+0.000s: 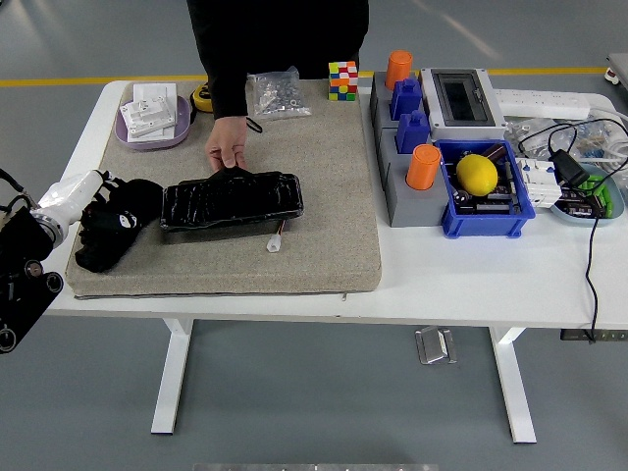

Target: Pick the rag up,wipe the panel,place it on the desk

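The black glossy panel (233,199) lies across the beige mat (324,186), with a small white connector (274,243) on a wire at its front. A person's hand (227,151) holds the panel's far edge. The black rag (102,247) is bunched on the mat just left of the panel. My left hand (110,208), black with a white wrist, lies on top of the rag, black against black, so its grip is not readable. The right arm is out of view.
At the back are a purple dish of white parts (152,116), a bag of screws (274,94) and a colour cube (342,80). Right of the mat stand grey blocks with orange cylinders (423,167), a blue bin holding a yellow ball (477,174), and cables (589,226).
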`<state>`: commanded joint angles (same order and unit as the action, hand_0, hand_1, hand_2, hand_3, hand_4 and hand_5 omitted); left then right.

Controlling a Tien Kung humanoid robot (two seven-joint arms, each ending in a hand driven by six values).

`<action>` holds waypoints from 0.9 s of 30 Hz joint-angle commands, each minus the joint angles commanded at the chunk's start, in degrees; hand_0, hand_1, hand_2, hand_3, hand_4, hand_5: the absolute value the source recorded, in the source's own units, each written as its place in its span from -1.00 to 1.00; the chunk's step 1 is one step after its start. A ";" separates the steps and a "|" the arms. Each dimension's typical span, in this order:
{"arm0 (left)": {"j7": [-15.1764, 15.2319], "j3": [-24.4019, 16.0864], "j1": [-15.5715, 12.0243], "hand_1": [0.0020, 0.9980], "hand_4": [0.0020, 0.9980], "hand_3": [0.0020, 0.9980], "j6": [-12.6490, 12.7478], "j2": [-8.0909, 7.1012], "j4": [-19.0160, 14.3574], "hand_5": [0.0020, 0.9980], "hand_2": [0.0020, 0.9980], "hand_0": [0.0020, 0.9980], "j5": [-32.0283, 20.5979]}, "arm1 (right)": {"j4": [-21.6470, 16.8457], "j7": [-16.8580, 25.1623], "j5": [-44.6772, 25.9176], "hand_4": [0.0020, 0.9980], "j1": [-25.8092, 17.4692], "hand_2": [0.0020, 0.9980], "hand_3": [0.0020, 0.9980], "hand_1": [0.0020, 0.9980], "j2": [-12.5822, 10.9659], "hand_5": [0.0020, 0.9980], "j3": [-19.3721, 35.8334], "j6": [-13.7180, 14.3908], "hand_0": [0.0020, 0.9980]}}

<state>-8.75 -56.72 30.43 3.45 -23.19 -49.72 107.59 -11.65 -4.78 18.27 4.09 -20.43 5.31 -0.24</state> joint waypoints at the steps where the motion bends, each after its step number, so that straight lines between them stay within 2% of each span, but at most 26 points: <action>1: 0.02 0.04 -0.01 0.27 0.73 0.35 -0.02 0.02 0.12 -0.31 0.49 0.04 -0.02 | -0.01 0.01 0.12 0.93 -0.01 0.37 0.19 0.31 -0.01 -0.15 0.19 0.01 0.42; 2: 0.06 0.05 -0.04 0.27 0.73 0.35 0.05 0.04 0.25 -0.31 0.49 0.04 -0.06 | -0.02 0.04 0.16 0.93 -0.01 0.37 0.19 0.31 -0.02 -0.15 0.38 0.04 0.42; 3: 0.12 0.07 -0.06 0.13 0.63 0.26 0.15 0.04 0.34 -0.51 0.46 -0.07 -0.08 | -0.02 0.05 0.21 0.93 0.01 0.37 0.19 0.31 -0.03 -0.15 0.47 0.04 0.42; 7: 0.06 0.21 -0.06 0.13 0.63 0.26 0.30 -0.01 0.54 -0.51 0.46 -0.07 0.02 | -0.04 0.07 0.42 0.93 0.01 0.37 0.19 0.31 -0.11 -0.15 0.91 0.02 0.42; 8: 0.04 0.21 -0.06 -0.17 0.55 0.21 0.34 0.00 0.56 -0.58 0.35 -0.15 0.02 | -0.02 0.08 0.38 0.93 0.01 0.37 0.19 0.31 -0.11 -0.15 0.97 0.04 0.42; 14: 0.04 0.38 -0.22 -0.17 0.55 0.21 1.26 -0.08 0.67 -0.58 0.35 -0.15 0.34 | 0.00 0.11 0.59 0.93 -0.03 0.37 0.19 0.31 -0.06 -0.15 1.53 0.02 0.42; 15: 0.03 0.43 -0.24 -0.26 0.42 0.15 1.35 -0.09 0.68 -0.66 0.27 -0.22 0.30 | 0.01 0.11 0.61 0.93 -0.04 0.37 0.19 0.31 -0.06 -0.15 1.55 0.00 0.42; 20: -0.15 0.56 -0.34 -0.26 0.42 0.15 2.06 -0.06 0.69 -0.66 0.27 -0.22 0.39 | 0.03 0.13 0.72 0.93 -0.08 0.37 0.19 0.31 -0.04 -0.15 1.84 0.04 0.42; 21: -0.17 0.59 -0.34 -0.36 0.31 0.13 2.15 -0.04 0.69 -0.73 0.23 -0.25 0.37 | 0.03 0.14 0.73 0.94 -0.08 0.37 0.19 0.31 -0.04 -0.15 1.89 0.04 0.42; 26: 0.02 0.68 -0.48 -0.36 0.31 0.13 2.94 0.04 0.63 -0.73 0.23 -0.25 0.28 | 0.09 0.15 0.86 0.94 -0.15 0.37 0.19 0.31 -0.07 -0.15 2.27 0.06 0.42; 27: 0.10 0.73 -0.51 -0.48 0.07 0.07 3.14 0.02 0.61 -0.87 0.13 -0.28 0.25 | 0.11 0.16 0.84 0.94 -0.18 0.38 0.19 0.31 -0.07 -0.15 2.35 0.09 0.42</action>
<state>-8.66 -55.99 29.92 6.59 -23.17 -49.12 107.84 -11.54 -4.62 19.11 3.92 -20.50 7.66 -0.15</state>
